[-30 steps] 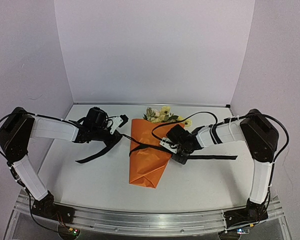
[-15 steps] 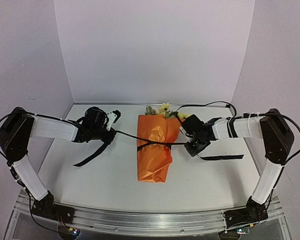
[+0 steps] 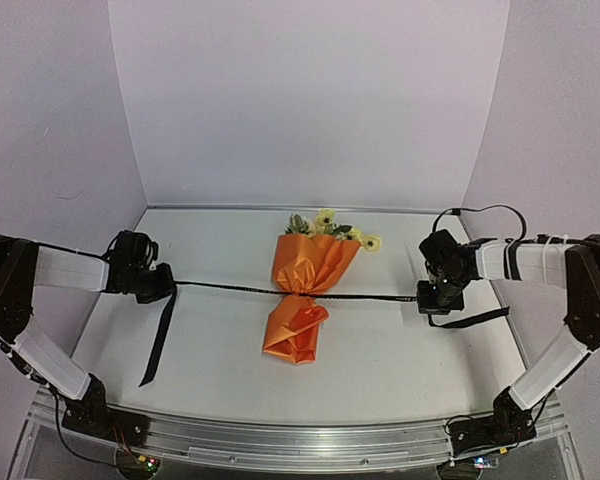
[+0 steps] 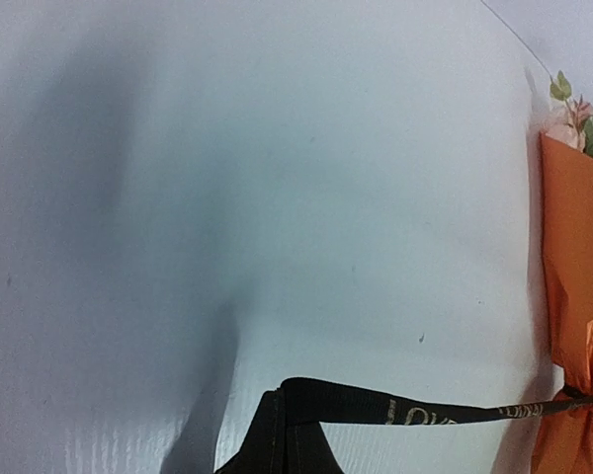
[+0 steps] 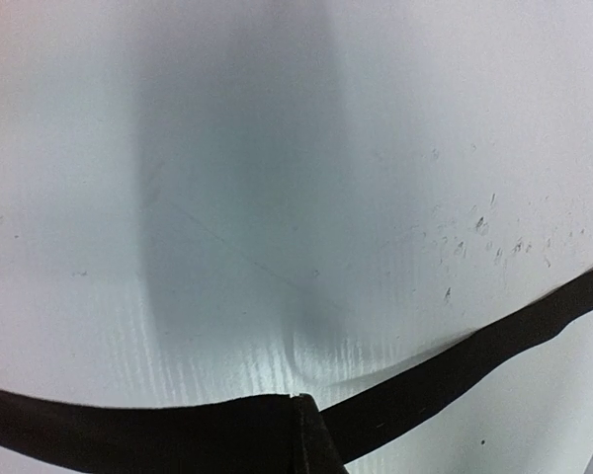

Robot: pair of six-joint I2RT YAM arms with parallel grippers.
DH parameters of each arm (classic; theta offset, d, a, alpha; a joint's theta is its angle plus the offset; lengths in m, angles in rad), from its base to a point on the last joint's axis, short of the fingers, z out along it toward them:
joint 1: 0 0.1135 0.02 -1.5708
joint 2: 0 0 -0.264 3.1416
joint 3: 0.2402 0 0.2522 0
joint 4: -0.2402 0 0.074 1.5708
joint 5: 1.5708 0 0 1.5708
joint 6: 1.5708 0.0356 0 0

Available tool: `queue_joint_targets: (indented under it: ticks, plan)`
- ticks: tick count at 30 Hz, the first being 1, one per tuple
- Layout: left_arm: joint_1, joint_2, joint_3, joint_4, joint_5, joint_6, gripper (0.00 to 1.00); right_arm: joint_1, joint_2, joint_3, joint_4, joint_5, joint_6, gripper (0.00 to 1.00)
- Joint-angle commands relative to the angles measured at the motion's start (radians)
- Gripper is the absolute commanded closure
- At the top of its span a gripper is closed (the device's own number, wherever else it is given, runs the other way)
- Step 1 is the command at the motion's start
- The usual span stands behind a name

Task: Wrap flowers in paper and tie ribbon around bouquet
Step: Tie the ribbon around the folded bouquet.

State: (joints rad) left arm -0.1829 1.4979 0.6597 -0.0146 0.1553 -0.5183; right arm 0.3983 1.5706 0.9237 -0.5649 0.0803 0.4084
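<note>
The bouquet lies mid-table, a cone of orange paper with the flowers showing at its far, wide end. The black ribbon runs taut across the cone and pinches the paper into a narrow waist. My left gripper is shut on the ribbon's left part, and a loose tail hangs toward me. My right gripper is shut on the right part. In the left wrist view the lettered ribbon leads from my closed fingertips to the paper. The right wrist view shows the ribbon leaving my shut fingertips.
White walls close the table at the back and both sides. A short ribbon tail lies beside the right gripper. The aluminium rail with the arm bases runs along the near edge.
Both grippers have pulled apart toward the table's sides, drawing the ribbon straight and tight. The paper cone has been squeezed in at the middle and has shifted slightly.
</note>
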Motion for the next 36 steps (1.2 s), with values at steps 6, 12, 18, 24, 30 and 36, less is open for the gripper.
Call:
queue_joint_targets:
  ticks: [6, 12, 18, 24, 30, 36]
  plan:
    - [0.262, -0.136, -0.13, 0.045, -0.037, -0.232, 1.0, -0.164, -0.186, -0.157, -0.131, 0.079, 0.154, 1.0]
    - [0.282, -0.184, -0.158, 0.038, -0.051, -0.245, 1.0, -0.197, -0.25, -0.23, -0.16, 0.07, 0.161, 1.0]
    - [0.321, -0.209, -0.095, 0.0, -0.01, -0.222, 1.0, -0.28, -0.338, -0.183, -0.275, 0.026, 0.126, 1.0]
    - [0.326, -0.193, -0.146, 0.058, 0.035, -0.265, 1.0, -0.28, -0.329, -0.185, -0.328, 0.001, 0.119, 1.0]
    - [0.315, -0.177, -0.192, 0.119, 0.121, -0.256, 1.0, -0.268, -0.273, -0.277, -0.255, -0.106, 0.153, 1.0]
    - [0.208, -0.201, -0.1, 0.041, 0.15, -0.135, 1.0, -0.225, -0.231, -0.214, -0.295, -0.123, 0.084, 1.0]
